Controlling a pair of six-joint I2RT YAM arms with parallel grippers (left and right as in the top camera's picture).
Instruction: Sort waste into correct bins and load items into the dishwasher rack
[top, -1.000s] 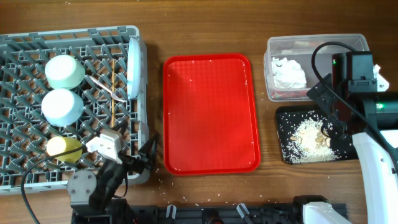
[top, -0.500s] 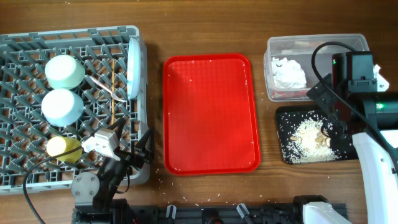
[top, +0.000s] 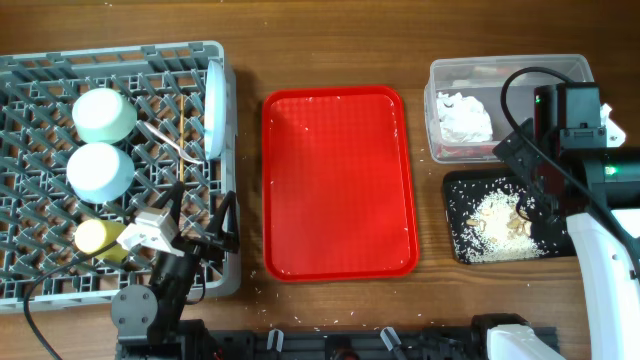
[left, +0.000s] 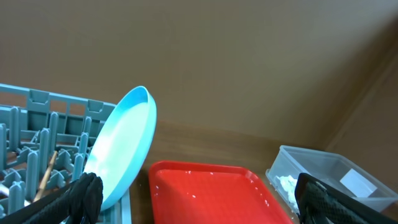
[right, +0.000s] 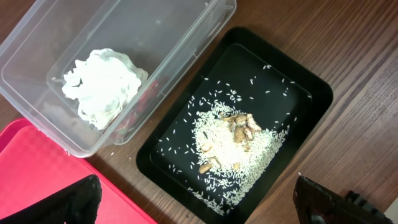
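The grey dishwasher rack (top: 60, 285) at the left holds two pale blue bowls (top: 104, 115) (top: 99, 172), a yellow-green cup (top: 98, 237), chopsticks (top: 168, 142) and a pale blue plate (top: 214, 108) standing on edge, which also shows in the left wrist view (left: 121, 146). The clear tub (top: 505, 68) holds a crumpled white napkin (right: 102, 84) and a red scrap (right: 144, 104). The black tray (right: 311, 106) holds rice and beige scraps (right: 233, 146). My left gripper (left: 199, 202) is open and empty over the rack's front right corner. My right gripper (right: 196, 205) is open and empty above the black tray. The fork is in the rack.
A red serving tray (top: 338, 180) lies in the middle between the rack and the bins, with a few rice grains on it. Loose grains lie on the wooden table near the front edge (top: 300, 325). The right arm's body (top: 575, 130) covers part of both bins.
My left gripper has drawn back to the left, over the rack's front right corner. The right arm and all the objects have not moved.
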